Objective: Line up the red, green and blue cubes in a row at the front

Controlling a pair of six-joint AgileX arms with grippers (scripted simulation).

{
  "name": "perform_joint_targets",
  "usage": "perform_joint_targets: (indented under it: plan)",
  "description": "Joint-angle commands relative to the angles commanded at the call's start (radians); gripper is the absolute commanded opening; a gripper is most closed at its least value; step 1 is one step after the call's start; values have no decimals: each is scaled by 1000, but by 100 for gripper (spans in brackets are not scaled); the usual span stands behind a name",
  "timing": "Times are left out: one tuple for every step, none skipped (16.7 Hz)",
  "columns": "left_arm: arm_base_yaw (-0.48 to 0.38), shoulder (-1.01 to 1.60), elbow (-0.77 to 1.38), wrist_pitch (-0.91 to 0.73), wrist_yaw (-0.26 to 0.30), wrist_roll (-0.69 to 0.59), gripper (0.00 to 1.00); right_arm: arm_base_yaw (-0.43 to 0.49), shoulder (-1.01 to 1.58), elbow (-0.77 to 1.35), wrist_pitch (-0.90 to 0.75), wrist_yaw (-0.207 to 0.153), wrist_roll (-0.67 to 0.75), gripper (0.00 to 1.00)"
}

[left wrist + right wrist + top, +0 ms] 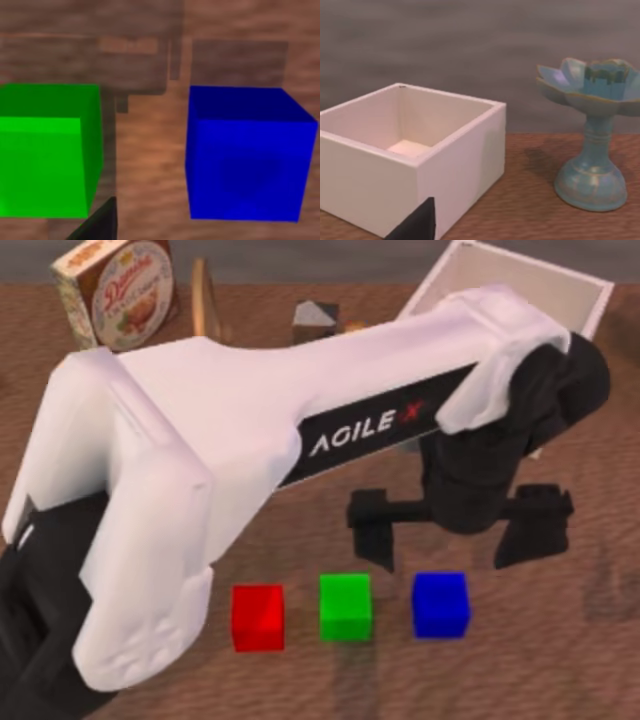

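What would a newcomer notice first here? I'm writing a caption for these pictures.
The big white left arm sweeps across the top view, its open left pincer hovering just behind the green and blue cubes. Next come the red cube, green cube and blue cube, spaced apart in a row along the table's front. The right wrist view shows a white open box beside a turquoise lotus-shaped stand.

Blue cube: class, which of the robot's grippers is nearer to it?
Left. The left gripper hangs open just behind the blue cube; the right gripper is out of the top view, near a white box.
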Motion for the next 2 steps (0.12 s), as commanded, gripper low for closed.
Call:
perform_joint_targets:
  plan:
    - [2,-5,14,-15,0,0,100,0,0,0,0,0,0,100]
    - [3,-7,18,-19,0,0,100,0,0,0,0,0,0,100]
